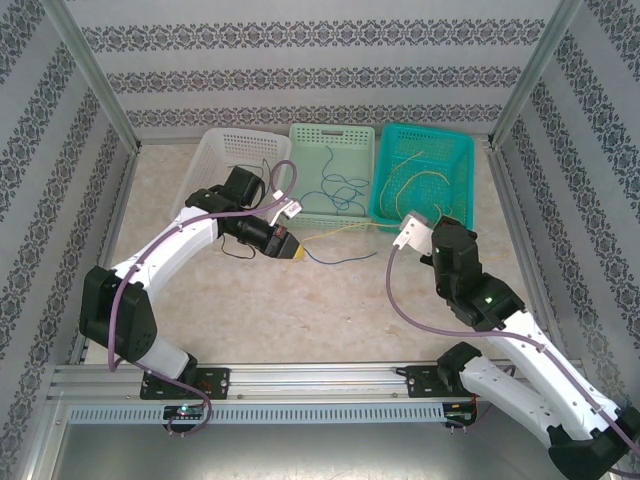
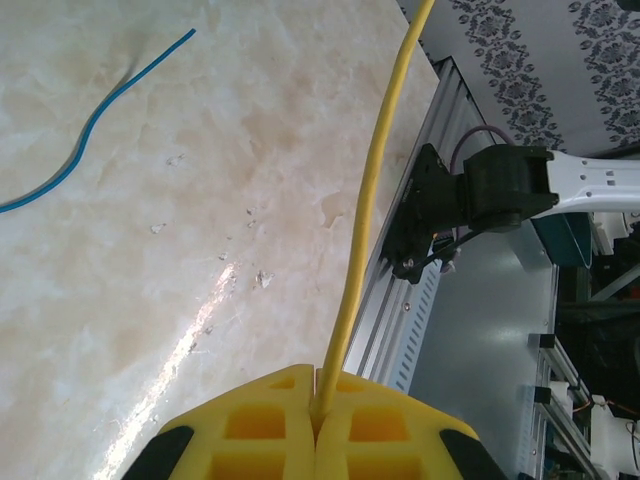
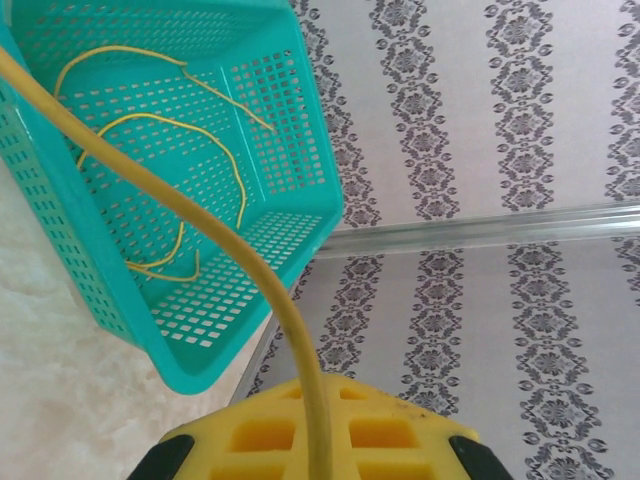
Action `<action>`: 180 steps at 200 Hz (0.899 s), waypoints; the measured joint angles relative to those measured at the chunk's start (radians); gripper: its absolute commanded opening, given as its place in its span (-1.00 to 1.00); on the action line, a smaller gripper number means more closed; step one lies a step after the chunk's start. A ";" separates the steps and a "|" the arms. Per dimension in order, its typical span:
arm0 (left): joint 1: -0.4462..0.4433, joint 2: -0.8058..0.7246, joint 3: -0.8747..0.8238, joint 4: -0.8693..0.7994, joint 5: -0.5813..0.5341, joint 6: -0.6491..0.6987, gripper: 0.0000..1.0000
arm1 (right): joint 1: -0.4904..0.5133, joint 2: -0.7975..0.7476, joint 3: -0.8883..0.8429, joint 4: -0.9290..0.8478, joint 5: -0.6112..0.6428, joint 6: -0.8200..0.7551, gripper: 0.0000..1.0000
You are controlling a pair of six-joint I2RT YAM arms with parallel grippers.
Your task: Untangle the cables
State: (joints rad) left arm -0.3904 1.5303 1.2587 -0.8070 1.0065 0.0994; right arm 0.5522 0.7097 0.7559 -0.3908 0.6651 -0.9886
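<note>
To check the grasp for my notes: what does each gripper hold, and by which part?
Each is shut on a thin yellow flexible cable, apparently the same one: left gripper and right gripper pinch it, seemingly near opposite ends.

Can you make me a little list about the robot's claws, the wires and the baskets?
left claw: shut on the yellow cable
right claw: shut on that same yellow cable, farther along
yellow cable: runs from one claw to the other
blue cable: lying loose on the table, no claw on it
teal basket: has loose yellow wires inside
green basket: sits between the white basket and the teal basket
</note>
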 measured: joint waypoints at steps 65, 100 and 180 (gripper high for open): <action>-0.002 -0.040 -0.020 0.095 0.111 -0.057 -0.75 | 0.013 0.003 0.042 -0.017 -0.136 0.178 -0.87; -0.007 -0.063 -0.021 0.150 0.115 -0.101 -0.43 | -0.014 0.085 0.107 -0.023 -0.224 0.348 -0.89; -0.009 -0.175 -0.101 0.300 -0.176 -0.234 0.99 | -0.360 0.363 0.401 -0.192 -0.536 0.891 -1.00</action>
State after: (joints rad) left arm -0.3992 1.3552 1.1576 -0.5068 0.8307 -0.1349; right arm 0.1917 1.0725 1.1564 -0.5823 0.1295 -0.0978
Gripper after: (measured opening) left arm 0.994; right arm 0.088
